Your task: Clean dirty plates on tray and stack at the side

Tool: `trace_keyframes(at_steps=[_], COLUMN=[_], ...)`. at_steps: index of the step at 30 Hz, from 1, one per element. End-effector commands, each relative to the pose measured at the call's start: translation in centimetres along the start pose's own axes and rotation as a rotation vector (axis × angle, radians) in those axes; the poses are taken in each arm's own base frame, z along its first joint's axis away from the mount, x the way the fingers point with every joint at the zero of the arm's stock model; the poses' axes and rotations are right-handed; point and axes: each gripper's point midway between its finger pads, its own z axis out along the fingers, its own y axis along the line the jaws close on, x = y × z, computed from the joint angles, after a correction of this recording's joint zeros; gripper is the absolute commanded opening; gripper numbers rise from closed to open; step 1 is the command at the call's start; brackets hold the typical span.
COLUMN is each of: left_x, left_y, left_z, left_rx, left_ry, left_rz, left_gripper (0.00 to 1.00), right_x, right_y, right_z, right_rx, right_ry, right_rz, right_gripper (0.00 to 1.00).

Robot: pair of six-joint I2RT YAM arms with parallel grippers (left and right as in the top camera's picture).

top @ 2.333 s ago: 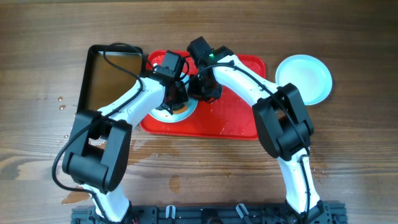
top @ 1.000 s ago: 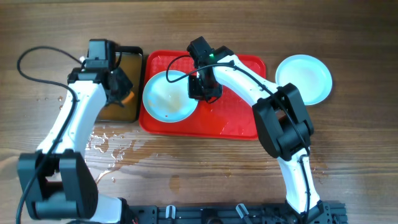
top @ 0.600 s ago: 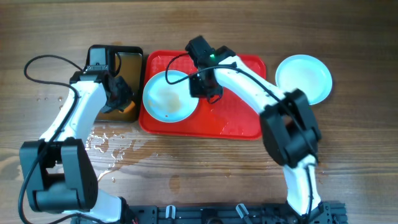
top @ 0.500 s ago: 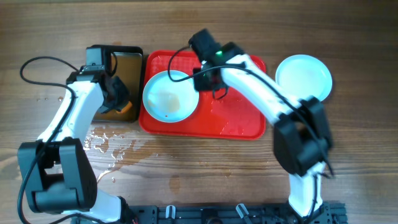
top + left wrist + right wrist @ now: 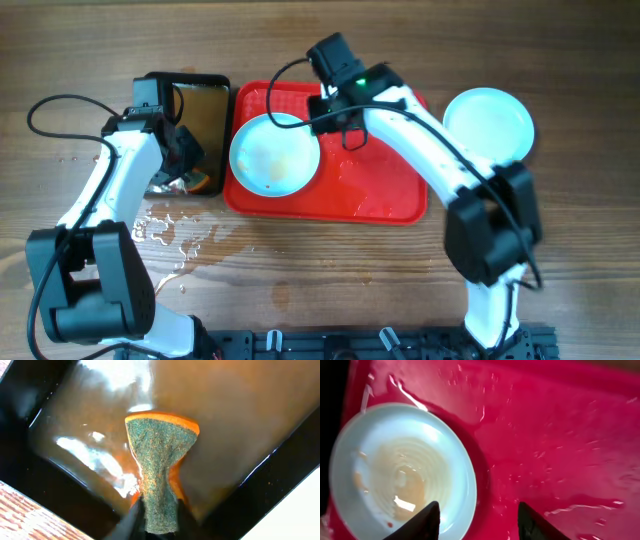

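A pale plate with faint orange-brown smears lies on the left part of the wet red tray. It also shows in the right wrist view on the tray. My right gripper is open and empty, just above the plate's right rim. A clean-looking pale plate sits on the table right of the tray. No third plate shows separately. My left gripper is opening to let go of a green-and-orange sponge over the brown water.
A black pan of brownish water stands directly left of the tray. Water is spilled on the wooden table in front of the pan. Cables arch from both arms.
My left arm left the plate and carried the sponge into the black pan. My right gripper drew back from the plate's rim toward the tray's far edge.
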Motion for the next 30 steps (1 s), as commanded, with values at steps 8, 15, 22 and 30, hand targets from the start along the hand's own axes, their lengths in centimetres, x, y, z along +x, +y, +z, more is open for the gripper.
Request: trace_keyframes(at_steps=[8, 15, 22, 30], left_x=[0.1, 0.3, 0.3, 0.2], left_y=[0.4, -0.1, -0.1, -0.2], left_z=[0.3, 0.3, 0.3, 0.3], left_rx=[-0.017, 0.014, 0.014, 0.016], left_ry=[0.003, 0.017, 0.017, 0.013], left_rz=[0.005, 0.004, 0.004, 0.004], left_gripper=[0.60, 1.00, 1.00, 1.00], right_x=[3.3, 4.3, 5.9, 5.8], right_y=[0.1, 0.6, -0.2, -0.2], right_z=[5.9, 7.7, 10.1, 10.5], right_rx=[-0.042, -0.081, -0.059, -0.057], right_ry=[0.147, 0.190, 0.246, 0.241], right_rz=[0.011, 0.017, 0.028, 0.053], right_gripper=[0.68, 0.69, 0.40, 0.08])
